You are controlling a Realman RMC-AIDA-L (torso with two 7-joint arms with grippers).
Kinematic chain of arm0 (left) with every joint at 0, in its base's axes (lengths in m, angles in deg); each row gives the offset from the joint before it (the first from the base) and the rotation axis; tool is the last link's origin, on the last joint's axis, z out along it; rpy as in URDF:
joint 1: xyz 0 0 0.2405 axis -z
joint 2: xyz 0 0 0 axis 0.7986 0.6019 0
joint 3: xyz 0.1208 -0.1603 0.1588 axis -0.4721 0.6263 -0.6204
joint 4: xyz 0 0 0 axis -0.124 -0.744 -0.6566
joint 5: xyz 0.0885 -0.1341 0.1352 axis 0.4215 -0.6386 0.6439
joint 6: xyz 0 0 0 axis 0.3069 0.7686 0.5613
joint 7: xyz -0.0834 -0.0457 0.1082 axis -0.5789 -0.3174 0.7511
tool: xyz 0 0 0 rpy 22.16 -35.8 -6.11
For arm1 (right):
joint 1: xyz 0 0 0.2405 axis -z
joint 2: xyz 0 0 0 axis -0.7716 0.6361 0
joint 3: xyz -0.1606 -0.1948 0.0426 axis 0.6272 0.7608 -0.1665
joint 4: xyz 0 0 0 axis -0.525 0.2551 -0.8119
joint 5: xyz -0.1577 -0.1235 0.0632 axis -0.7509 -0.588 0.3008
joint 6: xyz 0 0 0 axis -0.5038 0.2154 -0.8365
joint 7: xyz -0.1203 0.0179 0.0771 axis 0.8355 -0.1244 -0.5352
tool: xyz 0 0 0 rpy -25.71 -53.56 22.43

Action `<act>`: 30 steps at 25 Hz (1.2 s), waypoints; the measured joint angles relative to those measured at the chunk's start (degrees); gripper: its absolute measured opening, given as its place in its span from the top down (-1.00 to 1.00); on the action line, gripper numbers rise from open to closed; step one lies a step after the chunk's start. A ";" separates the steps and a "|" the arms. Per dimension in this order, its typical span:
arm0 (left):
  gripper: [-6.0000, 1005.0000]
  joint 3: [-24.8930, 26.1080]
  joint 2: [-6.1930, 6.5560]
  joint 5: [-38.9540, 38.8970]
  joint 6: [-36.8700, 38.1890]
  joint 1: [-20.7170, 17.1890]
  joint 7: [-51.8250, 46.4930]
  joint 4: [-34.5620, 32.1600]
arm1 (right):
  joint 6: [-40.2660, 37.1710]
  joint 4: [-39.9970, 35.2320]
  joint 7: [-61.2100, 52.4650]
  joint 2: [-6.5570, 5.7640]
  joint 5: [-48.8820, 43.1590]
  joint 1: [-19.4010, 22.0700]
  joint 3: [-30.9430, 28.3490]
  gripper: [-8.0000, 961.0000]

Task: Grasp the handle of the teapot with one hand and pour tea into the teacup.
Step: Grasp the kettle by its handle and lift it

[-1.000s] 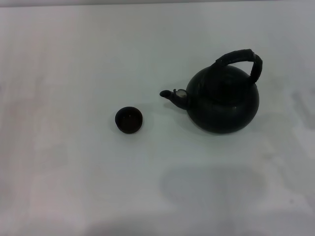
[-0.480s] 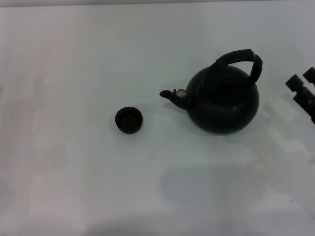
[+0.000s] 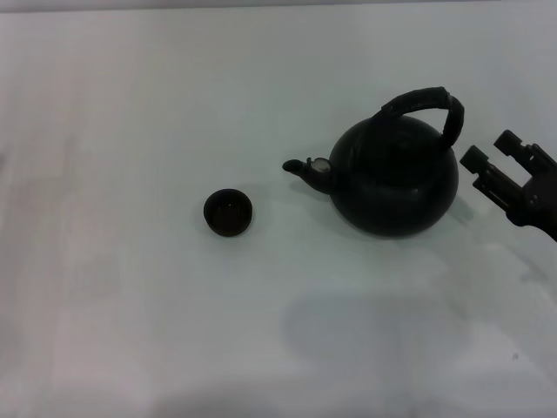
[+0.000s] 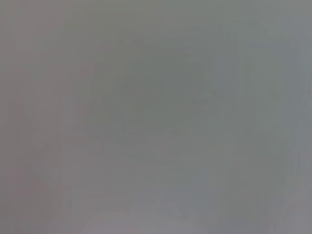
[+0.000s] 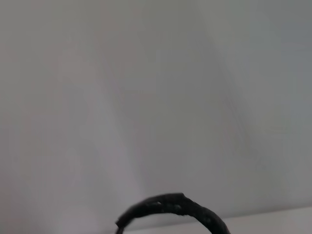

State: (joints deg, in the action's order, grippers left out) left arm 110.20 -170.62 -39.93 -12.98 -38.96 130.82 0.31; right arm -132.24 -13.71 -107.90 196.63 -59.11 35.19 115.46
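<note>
Whole scene is given by the head view only: one large round black teapot (image 3: 396, 178), one small round dark brown-black teacup (image 3: 229, 212), one gripper, all over a plain white table (image 3: 130, 331). Nothing but a blank grey field is shown in the left wrist view; left gripper is not seen in any view. In the right wrist view only the top of the thick black arched hoop handle (image 5: 173, 209) is caught, at the frame edge against pale surface; ribbed wrap is visible there. No fingers are shown in that view.

Count: teapot 1, teacup 1, handle 1, gripper 1.

Teapot is seated upright on the table, right of centre, globe-shaped body, short spout pointed toward the teacup, pale mark at the spout base. Handle (image 3: 424, 106) is arched over the top. Teacup is set well apart from the teapot, off the spout end, upright, handleless.

Black right gripper (image 3: 489, 151) is seen at the right edge, just beside the teapot and handle, not touching; fingers spread apart, nothing held.
</note>
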 joint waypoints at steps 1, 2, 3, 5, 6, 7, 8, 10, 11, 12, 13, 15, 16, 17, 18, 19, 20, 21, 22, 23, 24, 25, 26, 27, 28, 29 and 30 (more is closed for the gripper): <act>-0.72 0.00 -0.02 0.00 0.00 0.00 0.00 0.02 | 0.66 0.05 0.09 0.00 0.00 -0.31 0.01 -0.63; -0.72 0.00 -0.08 0.01 0.00 -0.02 0.00 0.09 | 1.44 0.10 0.14 0.00 0.00 -0.66 0.01 -0.63; -0.72 0.00 -0.11 0.01 0.00 -0.05 0.00 0.13 | 2.11 0.11 0.14 -0.01 0.00 -0.96 0.02 -0.63; -0.72 0.00 -0.15 0.01 0.00 -0.11 0.00 0.22 | 3.04 0.10 0.14 -0.01 0.01 -1.55 0.04 -0.63; -0.72 -0.01 -0.18 0.02 0.00 -0.14 0.00 0.24 | 3.48 0.05 0.15 -0.01 0.01 -1.91 0.04 -0.63; -0.72 -0.04 -0.20 0.04 0.00 -0.18 0.00 0.26 | 3.94 0.05 0.14 -0.02 0.01 -2.22 0.05 -0.63; -0.72 -0.05 -0.23 0.07 0.00 -0.20 0.00 0.27 | 4.43 0.11 0.14 -0.02 0.01 -2.61 0.06 -0.63; -0.72 -0.09 -0.30 0.09 0.00 -0.27 -0.01 0.28 | 5.37 0.35 0.14 -0.02 0.01 -3.43 0.07 -0.62; -0.72 -0.09 -0.32 0.09 0.00 -0.29 -0.01 0.29 | 5.78 0.44 0.15 -0.02 0.01 -3.81 0.08 -0.61; -0.72 -0.09 -0.33 0.11 0.00 -0.30 -0.02 0.29 | 6.06 0.48 0.17 -0.02 0.01 -4.12 0.08 -0.60; -0.72 -0.09 -0.33 0.13 0.00 -0.32 -0.02 0.29 | 6.40 0.51 0.17 -0.02 0.01 -4.45 0.08 -0.59; -0.72 -0.09 -0.33 0.17 0.00 -0.38 -0.03 0.29 | 7.03 0.51 0.08 -0.02 0.01 -5.08 0.11 -0.56; -0.72 -0.09 -0.33 0.18 0.00 -0.39 -0.03 0.29 | 7.37 0.51 -0.01 -0.02 -0.03 -5.45 0.15 -0.55; -0.72 -0.09 -0.32 0.18 0.00 -0.40 -0.03 0.29 | 7.60 0.51 -0.10 -0.02 -0.13 -5.73 0.20 -0.54; -0.72 -0.09 -0.32 0.18 0.00 -0.40 -0.03 0.29 | 7.77 0.51 -0.15 -0.02 -0.26 -5.99 0.25 -0.52; -0.72 -0.09 -0.32 0.18 0.00 -0.41 -0.04 0.30 | 7.85 0.51 -0.17 -0.02 -0.38 -6.22 0.28 -0.51; -0.72 -0.09 -0.31 0.18 0.00 -0.41 -0.05 0.32 | 7.88 0.51 -0.17 -0.02 -0.48 -6.38 0.28 -0.50; -0.72 -0.09 -0.31 0.18 0.00 -0.41 -0.05 0.33 | 7.90 0.51 -0.18 -0.02 -0.52 -6.51 0.28 -0.49; -0.72 -0.09 -0.30 0.18 -0.01 -0.41 -0.05 0.37 | 7.91 0.51 -0.18 -0.02 -0.52 -6.59 0.28 -0.47; -0.72 -0.09 -0.30 0.18 0.00 -0.42 -0.06 0.37 | 7.93 0.50 -0.18 -0.02 -0.52 -6.68 0.28 -0.46; -0.72 -0.09 -0.32 0.18 -0.01 -0.45 -0.06 0.38 | 7.99 0.51 -0.19 -0.02 -0.52 -6.72 0.28 -0.45; -0.72 -0.09 -0.33 0.18 0.00 -0.47 -0.07 0.37 | 8.14 0.50 -0.19 -0.02 -0.52 -6.81 0.28 -0.44; -0.72 -0.09 -0.34 0.18 0.00 -0.49 -0.07 0.38 | 8.26 0.49 -0.21 -0.02 -0.52 -6.88 0.27 -0.43; -0.72 -0.09 -0.34 0.18 -0.01 -0.51 -0.07 0.38 | 8.37 0.49 -0.23 -0.02 -0.53 -6.92 0.28 -0.41; -0.72 -0.09 -0.35 0.18 -0.01 -0.53 -0.08 0.38 | 8.43 0.49 -0.26 -0.02 -0.54 -6.98 0.28 -0.40; -0.72 -0.09 -0.36 0.23 0.00 -0.55 -0.08 0.38 | 8.45 0.49 -0.28 -0.02 -0.55 -7.02 0.29 -0.39; -0.72 -0.09 -0.36 0.36 0.00 -0.58 -0.09 0.38 | 8.45 0.49 -0.30 -0.02 -0.58 -7.04 0.33 -0.38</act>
State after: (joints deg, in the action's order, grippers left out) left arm 110.11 -170.98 -39.57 -12.98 -39.54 130.73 0.69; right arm -123.79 -13.21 -108.21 196.61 -59.68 28.15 115.79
